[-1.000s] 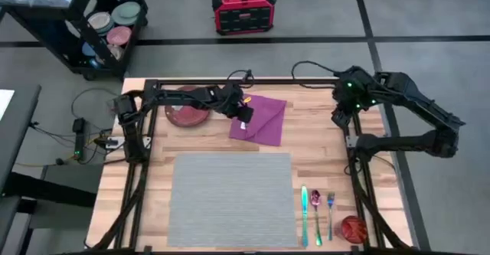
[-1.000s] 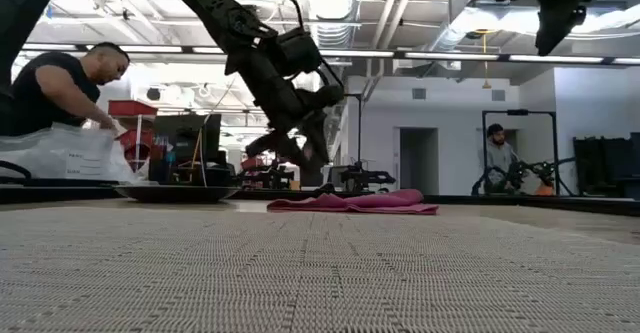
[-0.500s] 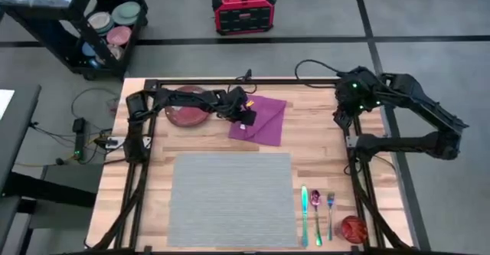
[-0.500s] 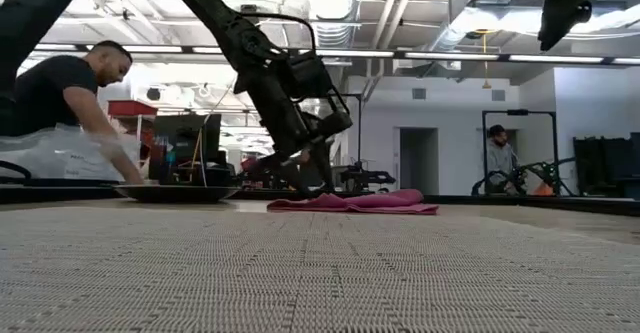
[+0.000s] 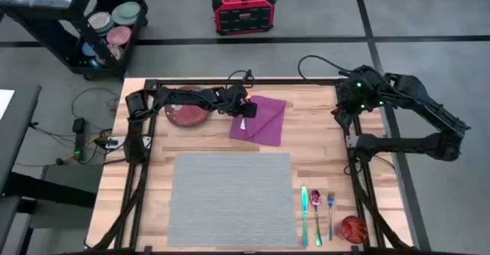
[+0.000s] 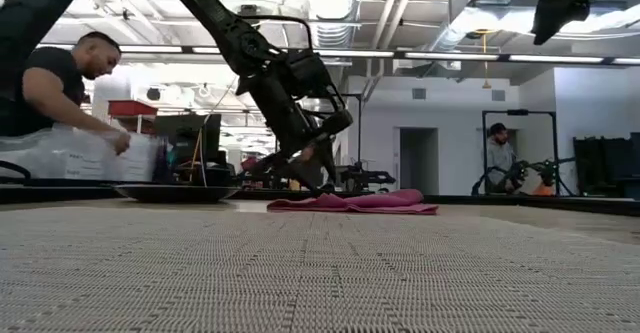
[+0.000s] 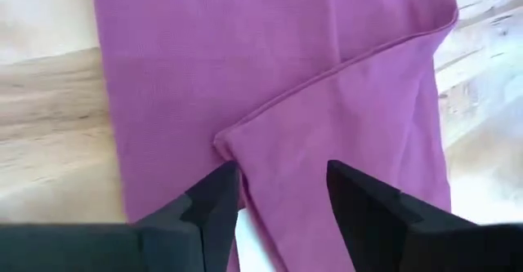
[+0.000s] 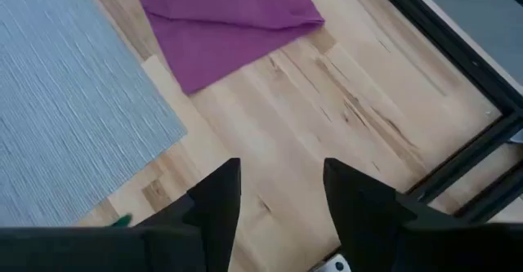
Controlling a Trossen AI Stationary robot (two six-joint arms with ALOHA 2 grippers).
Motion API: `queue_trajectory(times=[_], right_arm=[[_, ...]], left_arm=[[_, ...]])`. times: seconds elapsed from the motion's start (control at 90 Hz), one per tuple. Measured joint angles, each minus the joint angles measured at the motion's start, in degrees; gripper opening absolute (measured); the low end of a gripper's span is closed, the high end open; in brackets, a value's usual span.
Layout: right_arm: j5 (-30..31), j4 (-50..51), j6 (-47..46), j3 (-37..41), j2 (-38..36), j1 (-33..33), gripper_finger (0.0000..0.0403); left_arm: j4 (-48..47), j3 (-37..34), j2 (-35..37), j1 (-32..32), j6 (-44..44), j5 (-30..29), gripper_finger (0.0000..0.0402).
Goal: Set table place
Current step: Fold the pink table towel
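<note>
Now the left hand [image 5: 243,111] sits low over the purple napkin [image 5: 260,119], at the napkin's edge nearest the dark red plate [image 5: 187,106]. A second ago it hung higher and nearer the grey placemat; since then it has dropped and drawn back toward the desk's far edge. Its fingers stand apart, astride a raised fold of the cloth in its wrist view, clamped on nothing. My reading is that the napkin is about to be picked up, so the setting has hardly begun.

Taking the placemat [image 5: 232,200] as the landmark: it lies flat and square on the near half of the desk [image 5: 318,144], bare, its ribbed weave unwrinkled. Just beside its right edge lie a knife [image 5: 304,215], a spoon [image 5: 315,214] and a fork [image 5: 331,215] in a row, with a red cup [image 5: 353,228] past them at the desk's corner. Beyond its far edge lies the napkin, folded unevenly, with the plate farther left. Farther right, well off the mat, the right hand [image 5: 342,116] hangs high, fingers apart and empty, barely shifted.
</note>
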State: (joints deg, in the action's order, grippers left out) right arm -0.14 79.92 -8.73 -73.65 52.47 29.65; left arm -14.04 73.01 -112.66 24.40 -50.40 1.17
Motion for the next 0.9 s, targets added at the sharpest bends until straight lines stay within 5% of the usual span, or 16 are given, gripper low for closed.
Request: queue_trajectory(times=[0.344, 0.544, 0.9], right_arm=[[-0.15, 0.17, 0.02, 0.00, 0.00, 0.00, 0.0163], [-0.15, 0.22, 0.13, -0.02, 0.00, 0.00, 0.0162], [-0.13, 0.26, -0.05, -0.02, 0.00, 0.00, 0.0108]], left_arm=[[2.12, 3.20, -6.34, -0.40, -2.85, 8.92, 0.0169], [-0.10, 4.97, -6.36, 0.18, -3.90, 6.51, 0.0163], [-0.31, 5.31, -6.62, 0.40, -3.69, 5.98, 0.0069]])
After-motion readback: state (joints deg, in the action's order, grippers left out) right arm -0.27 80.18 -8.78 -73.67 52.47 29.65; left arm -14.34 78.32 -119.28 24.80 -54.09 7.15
